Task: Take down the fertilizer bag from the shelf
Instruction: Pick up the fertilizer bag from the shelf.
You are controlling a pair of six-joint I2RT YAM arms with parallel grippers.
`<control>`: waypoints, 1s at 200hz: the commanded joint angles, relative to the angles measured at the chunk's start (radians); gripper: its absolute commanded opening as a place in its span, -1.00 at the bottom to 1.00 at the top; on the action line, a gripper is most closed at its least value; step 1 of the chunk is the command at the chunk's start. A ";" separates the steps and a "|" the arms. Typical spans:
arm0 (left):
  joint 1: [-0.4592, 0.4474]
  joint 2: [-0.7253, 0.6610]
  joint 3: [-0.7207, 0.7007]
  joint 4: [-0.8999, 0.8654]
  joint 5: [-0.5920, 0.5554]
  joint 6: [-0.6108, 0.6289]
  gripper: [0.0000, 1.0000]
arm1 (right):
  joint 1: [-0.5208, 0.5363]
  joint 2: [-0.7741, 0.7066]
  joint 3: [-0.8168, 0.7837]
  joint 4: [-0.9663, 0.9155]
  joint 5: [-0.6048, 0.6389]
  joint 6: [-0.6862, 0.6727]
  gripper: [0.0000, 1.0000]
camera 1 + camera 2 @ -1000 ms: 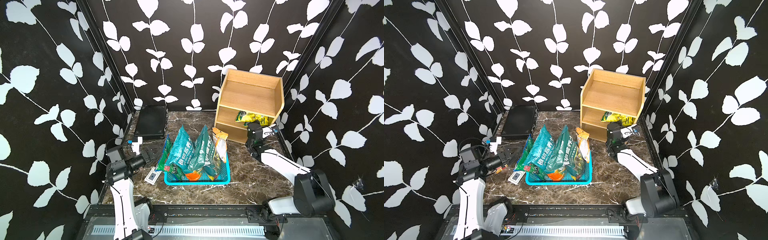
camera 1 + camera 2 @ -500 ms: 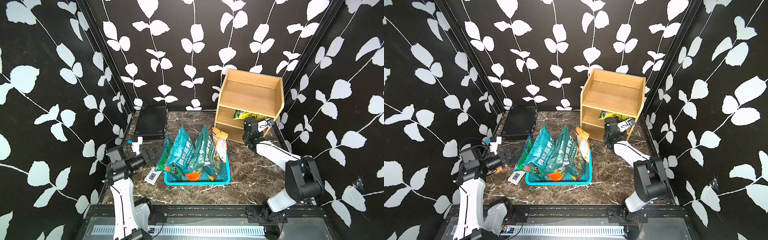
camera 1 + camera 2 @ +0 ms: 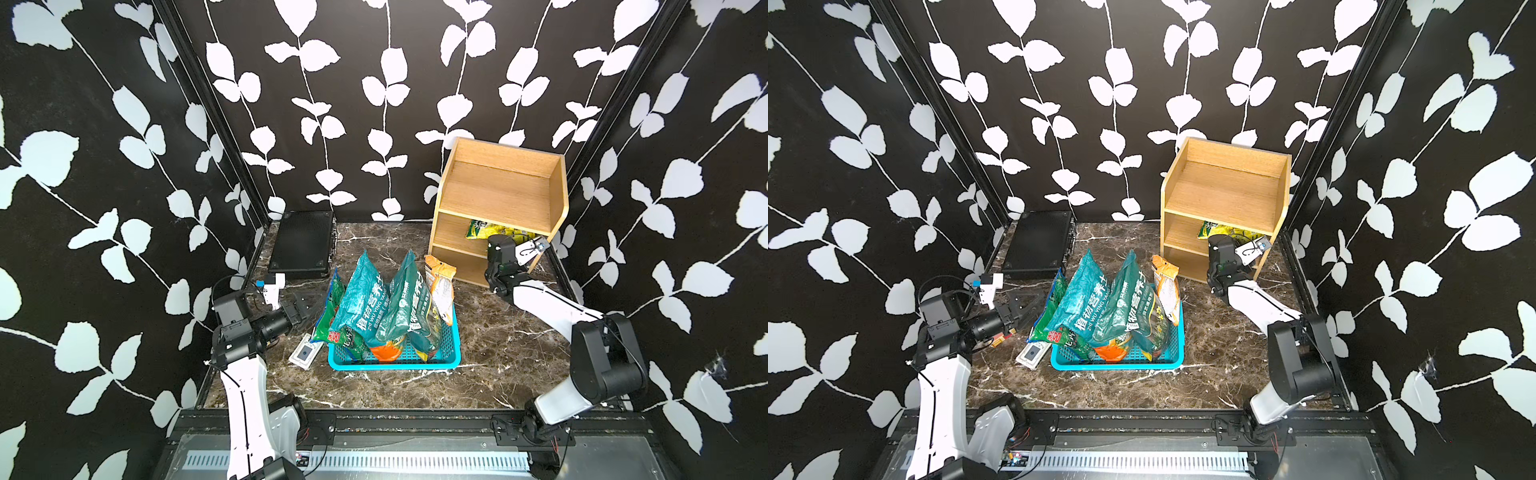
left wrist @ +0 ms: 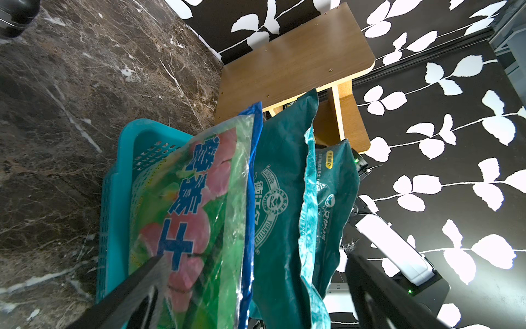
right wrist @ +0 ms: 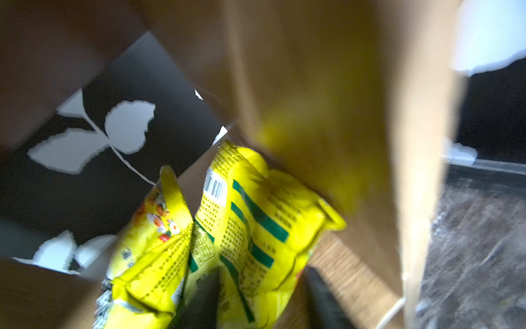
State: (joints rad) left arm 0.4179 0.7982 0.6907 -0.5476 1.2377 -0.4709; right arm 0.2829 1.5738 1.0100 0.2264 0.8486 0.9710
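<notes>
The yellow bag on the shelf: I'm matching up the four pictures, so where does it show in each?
Top view: yellow bag on the shelf middle tier, right of centre.
Top view: same tier, just right of centre.
Left wrist: not made out; teal bags block the shelf front.
Right wrist: lower centre, close up.
Shared landmark: the shelf.

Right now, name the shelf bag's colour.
The bag is yellow with green bars; right wrist view.

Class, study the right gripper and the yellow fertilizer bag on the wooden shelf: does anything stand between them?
Nothing visible does. The right gripper has a finger on each side of the fertilizer bag, at its near end, on the middle tier of the shelf.
</notes>
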 commanded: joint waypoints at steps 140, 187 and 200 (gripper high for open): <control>0.007 -0.003 -0.005 0.008 0.019 0.010 0.97 | 0.099 -0.373 -0.099 -0.061 -0.066 -0.193 -1.00; 0.008 -0.003 -0.005 0.006 0.020 0.010 0.97 | 0.187 -0.517 -0.152 -0.120 -0.076 -0.217 -1.00; 0.008 -0.003 -0.005 0.006 0.021 0.011 0.97 | 0.222 -0.571 -0.166 -0.145 -0.068 -0.222 -1.00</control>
State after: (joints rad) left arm 0.4179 0.7982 0.6907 -0.5480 1.2381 -0.4706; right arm 0.4568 1.0904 0.8707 0.0772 0.7635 0.7734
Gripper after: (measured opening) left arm 0.987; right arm 0.045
